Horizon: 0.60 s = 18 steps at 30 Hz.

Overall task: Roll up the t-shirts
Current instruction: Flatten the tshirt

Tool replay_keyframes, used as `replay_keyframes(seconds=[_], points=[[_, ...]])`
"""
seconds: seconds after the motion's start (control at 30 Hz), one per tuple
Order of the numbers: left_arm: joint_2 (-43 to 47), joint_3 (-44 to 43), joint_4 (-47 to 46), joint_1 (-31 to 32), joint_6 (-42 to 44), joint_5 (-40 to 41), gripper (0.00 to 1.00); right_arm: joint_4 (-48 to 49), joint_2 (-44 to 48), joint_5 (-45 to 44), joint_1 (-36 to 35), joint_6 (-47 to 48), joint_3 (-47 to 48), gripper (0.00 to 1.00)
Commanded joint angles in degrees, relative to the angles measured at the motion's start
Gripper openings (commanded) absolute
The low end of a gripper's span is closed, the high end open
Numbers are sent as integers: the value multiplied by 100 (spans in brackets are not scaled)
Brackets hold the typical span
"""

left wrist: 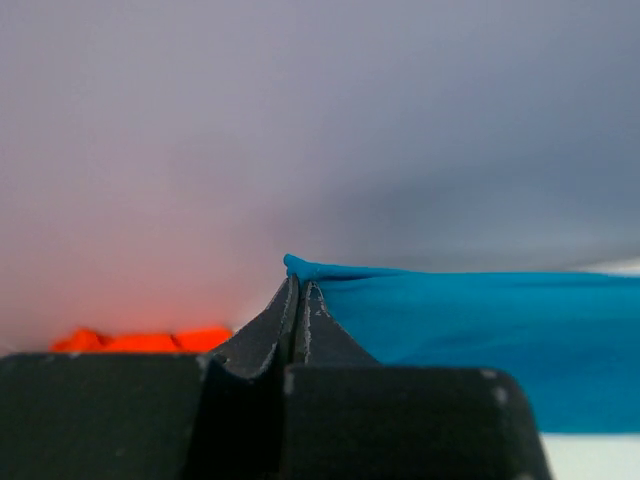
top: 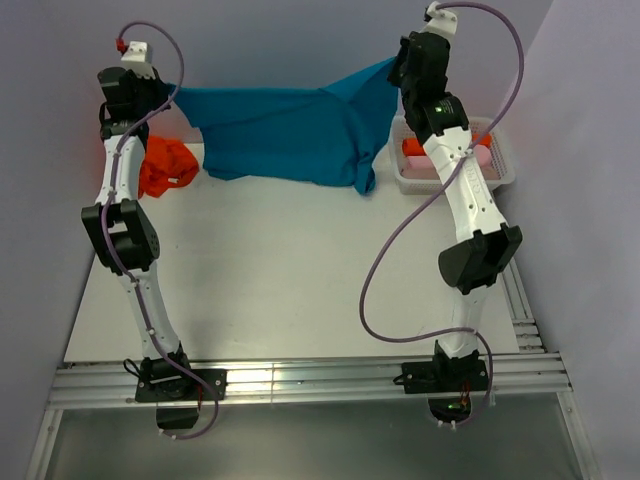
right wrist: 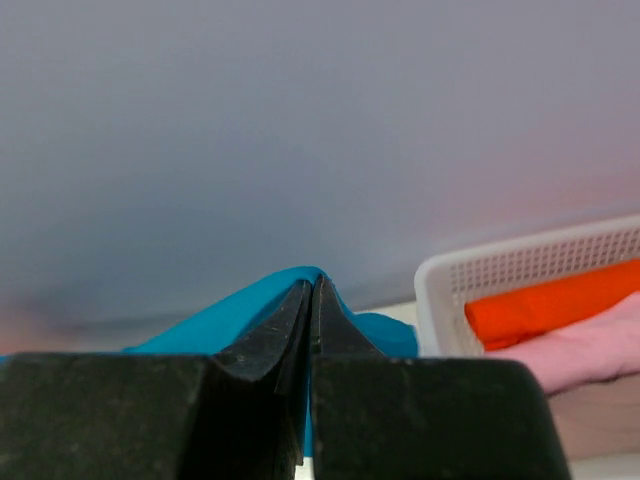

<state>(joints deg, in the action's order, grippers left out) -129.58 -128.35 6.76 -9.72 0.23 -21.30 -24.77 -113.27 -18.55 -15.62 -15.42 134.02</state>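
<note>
Right end effector (right wrist: pixel 312 284) pinches t-shirt (top: pixel 290 135) beside basket (right wrist: pixel 505 262).

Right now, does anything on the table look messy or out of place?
Only the orange-red t-shirt, crumpled in a heap at the table's far left; the orange roll and pink roll in the white mesh basket look tidy. The teal t-shirt hangs stretched between the left pincer and right pincer, both shut on it.

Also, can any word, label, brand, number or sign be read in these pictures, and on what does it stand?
None can be read. The teal t-shirt, the orange-red shirt, the white basket, the left arm and the right arm all show plain surfaces without text.
</note>
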Motion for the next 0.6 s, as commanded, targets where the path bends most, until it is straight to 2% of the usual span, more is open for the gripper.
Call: replay_keyframes(seconds=[0.0,0.1,0.27,0.57], points=[[521,-119,-1695,-144,-918,617,0,1351,718,-245,6,566,-384,0],[539,-225,-2194,-171,-1252,697,0,1590,702,-360,24,715,-36,0],[398,-497,-2478,-180,-1394,688,0,1642,341,-422,111,777,616,0],[109,-594,-2890,-215,-1447,794,0,1933,227,-159,524,374,678,0]])
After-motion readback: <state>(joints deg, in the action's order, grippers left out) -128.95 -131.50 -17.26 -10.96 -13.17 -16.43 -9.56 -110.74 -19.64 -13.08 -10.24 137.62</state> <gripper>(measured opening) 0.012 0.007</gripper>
